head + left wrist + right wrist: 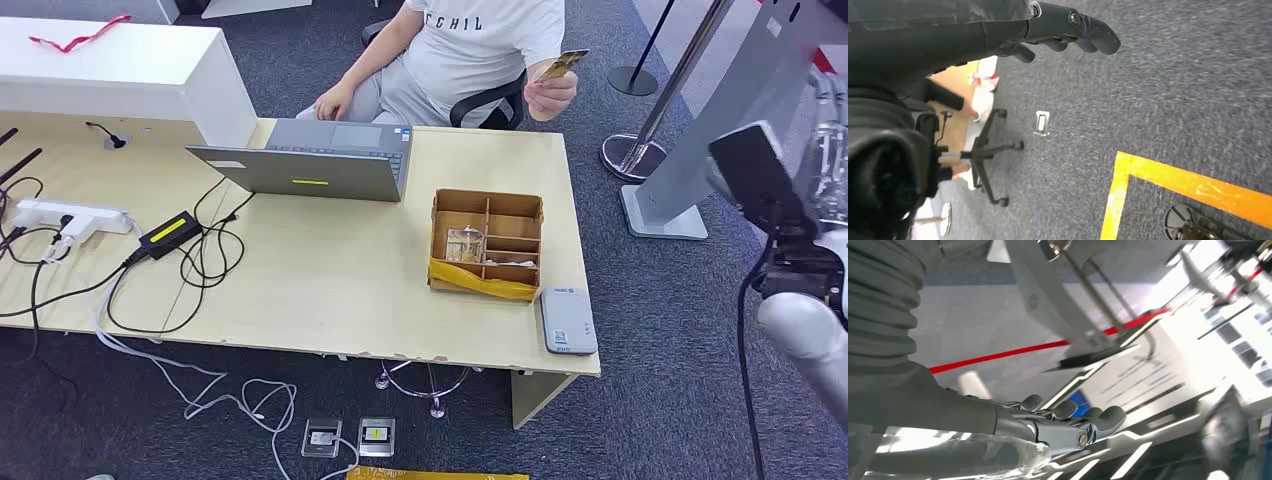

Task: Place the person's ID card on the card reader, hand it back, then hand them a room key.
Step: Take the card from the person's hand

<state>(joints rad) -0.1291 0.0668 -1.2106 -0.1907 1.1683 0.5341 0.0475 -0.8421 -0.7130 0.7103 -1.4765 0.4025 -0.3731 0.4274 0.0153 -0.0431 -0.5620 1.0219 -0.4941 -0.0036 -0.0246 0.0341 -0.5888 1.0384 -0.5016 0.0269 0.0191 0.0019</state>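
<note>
The left robot hand (1068, 30) is seen in its wrist view hanging above grey carpet, with its dark fingers (1098, 40) held loosely apart and slightly curved; nothing is held or touched by it. The right robot hand (1063, 425) is seen in its wrist view with fingers extended side by side and empty, no object being gripped or touched. In the head view the right arm (800, 300) is raised at the 3 o'clock edge, well off the desk (330, 290), its silver forearm bent upward.

The ID card (560, 66) is held up by the person's hand (553, 92) at about 1 o'clock, beyond the far edge of the desk, tilted and well apart from the robot. The card reader (568, 321), a flat grey pad, lies on the desk's near right corner at about 4 o'clock from the desk's middle. Just beside it, toward 11 o'clock, stands a cardboard box (487, 243) divided into compartments, with a small clear item in one left compartment; whether room keys are inside cannot be told. An open laptop (320, 165) is placed toward 12 o'clock, before the seated person.
</note>
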